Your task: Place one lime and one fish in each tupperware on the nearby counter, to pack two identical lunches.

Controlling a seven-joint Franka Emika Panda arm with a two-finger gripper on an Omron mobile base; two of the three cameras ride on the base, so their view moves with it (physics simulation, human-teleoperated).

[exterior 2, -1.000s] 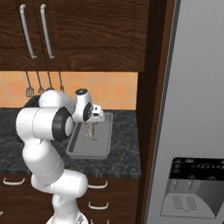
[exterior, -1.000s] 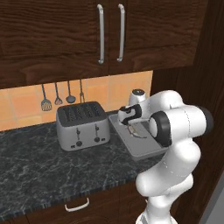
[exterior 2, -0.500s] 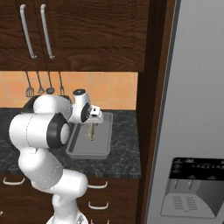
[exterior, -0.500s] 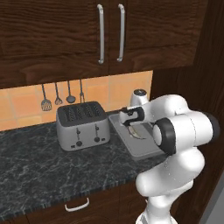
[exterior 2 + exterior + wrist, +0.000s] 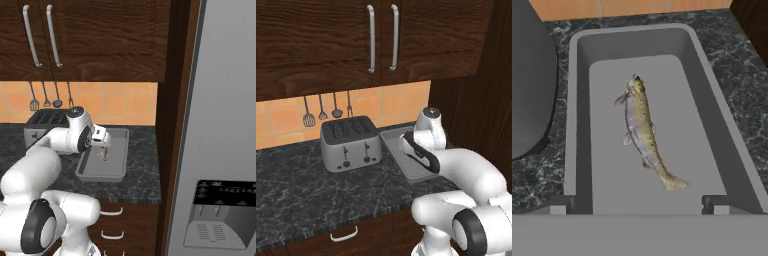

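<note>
- The fingers stand wide apart and empty, tips above the tupperware.
- The fish lies loose mid-tray, head toward 12 o'clock; half a second ago it sat under the hand.
- Judged released: this tray on the surface has its fish, no lime visible.
</note>
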